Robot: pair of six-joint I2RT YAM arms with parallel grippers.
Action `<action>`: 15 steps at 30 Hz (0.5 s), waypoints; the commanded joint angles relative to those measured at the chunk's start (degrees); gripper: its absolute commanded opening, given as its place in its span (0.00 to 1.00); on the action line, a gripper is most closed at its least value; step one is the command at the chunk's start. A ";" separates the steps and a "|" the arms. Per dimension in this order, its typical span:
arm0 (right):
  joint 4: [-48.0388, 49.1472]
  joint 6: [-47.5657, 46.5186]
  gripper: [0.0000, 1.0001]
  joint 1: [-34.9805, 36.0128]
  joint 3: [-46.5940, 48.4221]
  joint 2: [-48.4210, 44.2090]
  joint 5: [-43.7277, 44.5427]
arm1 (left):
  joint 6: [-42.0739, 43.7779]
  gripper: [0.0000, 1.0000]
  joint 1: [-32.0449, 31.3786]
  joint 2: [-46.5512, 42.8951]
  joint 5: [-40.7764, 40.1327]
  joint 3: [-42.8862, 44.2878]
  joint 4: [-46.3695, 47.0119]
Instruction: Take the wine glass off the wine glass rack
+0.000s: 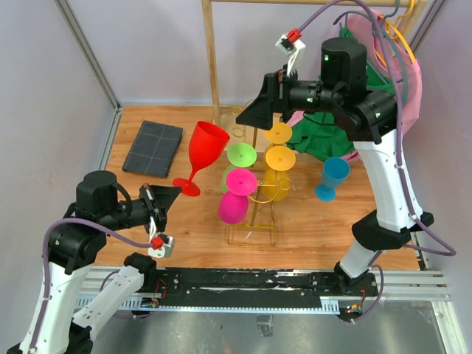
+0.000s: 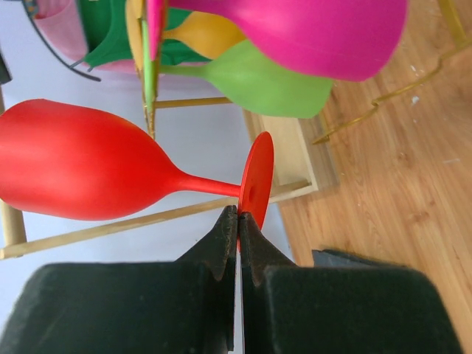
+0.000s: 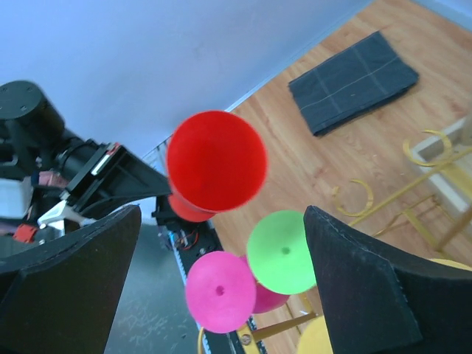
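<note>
My left gripper (image 1: 171, 193) is shut on the foot of a red wine glass (image 1: 204, 150), holding it upright in the air to the left of the gold wire rack (image 1: 254, 221). In the left wrist view the fingertips (image 2: 237, 221) pinch the red foot's rim (image 2: 257, 183). Pink (image 1: 234, 195), green (image 1: 240, 156) and two yellow (image 1: 279, 158) glasses hang upside down on the rack. My right gripper (image 1: 252, 116) is open and empty, high above the rack's back; its view looks down on the red glass (image 3: 215, 161), the green foot (image 3: 284, 251) and the pink foot (image 3: 220, 290).
A blue glass (image 1: 331, 178) stands on the table right of the rack. A folded dark cloth (image 1: 153, 147) lies at the back left. A tall wooden rail (image 1: 212, 59) with hangers and pink and green clothes (image 1: 383, 66) stands at the back.
</note>
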 commanded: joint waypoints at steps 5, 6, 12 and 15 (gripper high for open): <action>-5.72 -4.80 0.93 10.50 0.57 0.70 2.38 | 9.38 0.00 -0.23 -2.41 -2.06 -1.11 -7.16; -6.67 -5.64 0.93 11.54 0.50 1.03 3.37 | 9.67 0.00 -0.23 -2.41 -2.19 -1.11 -7.12; -8.56 -7.94 0.93 15.86 1.00 2.93 5.81 | 11.12 0.00 -0.23 -2.67 -2.45 -1.28 -7.51; -8.58 -8.46 0.92 16.70 1.78 4.16 6.40 | 12.01 0.00 -0.28 -2.84 -2.09 -1.37 -7.60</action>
